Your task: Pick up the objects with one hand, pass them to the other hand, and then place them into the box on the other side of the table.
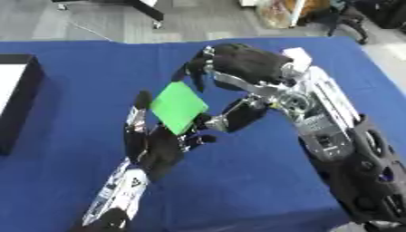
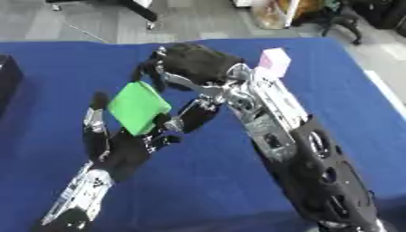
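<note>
- The green block (image 1: 179, 107) was held above the blue table (image 1: 71, 81), between both hands.
- The right hand (image 1: 238, 63) had fingers and thumb curled round the object's upper and right edges.
- The left hand (image 1: 151, 145) was under it, palm up, fingers straight, touching its lower edge.
- A black box (image 1: 20, 102) sat at the table's left edge.
- A pink block (image 2: 274, 59) stood behind the right arm.

Even, bright overhead light, soft blur throughout, faint shadows on the blue table (image 1: 71, 72).
</note>
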`<state>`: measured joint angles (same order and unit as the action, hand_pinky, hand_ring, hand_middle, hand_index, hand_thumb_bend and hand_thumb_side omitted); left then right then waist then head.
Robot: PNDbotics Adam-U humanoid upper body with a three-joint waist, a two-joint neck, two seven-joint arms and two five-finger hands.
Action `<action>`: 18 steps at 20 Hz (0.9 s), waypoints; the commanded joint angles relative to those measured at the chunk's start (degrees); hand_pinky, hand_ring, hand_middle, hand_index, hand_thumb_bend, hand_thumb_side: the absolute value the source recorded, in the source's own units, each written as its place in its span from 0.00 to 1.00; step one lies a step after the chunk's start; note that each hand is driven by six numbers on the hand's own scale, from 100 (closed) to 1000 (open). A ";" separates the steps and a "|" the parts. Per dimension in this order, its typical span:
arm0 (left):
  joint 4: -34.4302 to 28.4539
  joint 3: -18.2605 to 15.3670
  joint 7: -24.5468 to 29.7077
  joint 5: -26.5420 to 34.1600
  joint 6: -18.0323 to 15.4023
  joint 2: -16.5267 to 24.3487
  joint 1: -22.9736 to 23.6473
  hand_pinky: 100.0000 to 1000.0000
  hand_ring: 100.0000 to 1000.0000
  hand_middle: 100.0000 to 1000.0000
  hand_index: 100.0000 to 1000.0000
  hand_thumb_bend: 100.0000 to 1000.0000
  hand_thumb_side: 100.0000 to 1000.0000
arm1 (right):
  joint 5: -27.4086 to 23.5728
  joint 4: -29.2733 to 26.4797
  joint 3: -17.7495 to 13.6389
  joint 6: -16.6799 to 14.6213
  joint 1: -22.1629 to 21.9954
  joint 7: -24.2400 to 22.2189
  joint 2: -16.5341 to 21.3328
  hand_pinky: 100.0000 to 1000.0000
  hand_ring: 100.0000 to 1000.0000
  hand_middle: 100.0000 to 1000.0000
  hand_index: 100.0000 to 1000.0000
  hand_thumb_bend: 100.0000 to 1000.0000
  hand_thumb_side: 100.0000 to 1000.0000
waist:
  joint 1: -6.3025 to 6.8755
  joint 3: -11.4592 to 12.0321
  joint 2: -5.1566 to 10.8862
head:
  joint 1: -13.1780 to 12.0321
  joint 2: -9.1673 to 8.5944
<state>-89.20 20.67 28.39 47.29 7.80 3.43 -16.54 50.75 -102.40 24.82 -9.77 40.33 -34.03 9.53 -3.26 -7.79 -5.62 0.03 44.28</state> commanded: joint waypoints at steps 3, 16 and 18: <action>-1.62 0.06 1.18 1.00 -0.83 -1.01 -1.19 0.71 0.75 0.61 0.79 0.58 0.71 | 3.01 1.79 -0.98 1.01 0.29 -0.02 1.48 0.71 0.66 0.38 0.39 0.03 0.00 | 0.10 -0.07 0.57 | 0.11 -0.17; -1.39 0.03 0.98 1.56 -1.14 -1.17 -1.34 0.69 0.72 0.68 0.76 0.45 0.69 | 2.74 2.87 -0.71 0.88 0.71 -0.25 0.95 0.70 0.66 0.38 0.38 0.03 0.00 | -0.09 0.00 0.67 | 0.23 -0.17; -1.45 0.04 0.99 1.40 -1.10 -1.19 -1.41 0.69 0.72 0.68 0.76 0.44 0.68 | 2.60 3.05 -0.67 0.89 0.73 -0.30 0.81 0.70 0.66 0.38 0.38 0.04 0.00 | -0.10 0.02 0.67 | 0.25 -0.17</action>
<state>-88.26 20.36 28.51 48.35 7.23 3.22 -16.57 51.85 -101.26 25.09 -9.22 40.61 -34.01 8.99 -3.40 -7.79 -5.63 0.09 44.28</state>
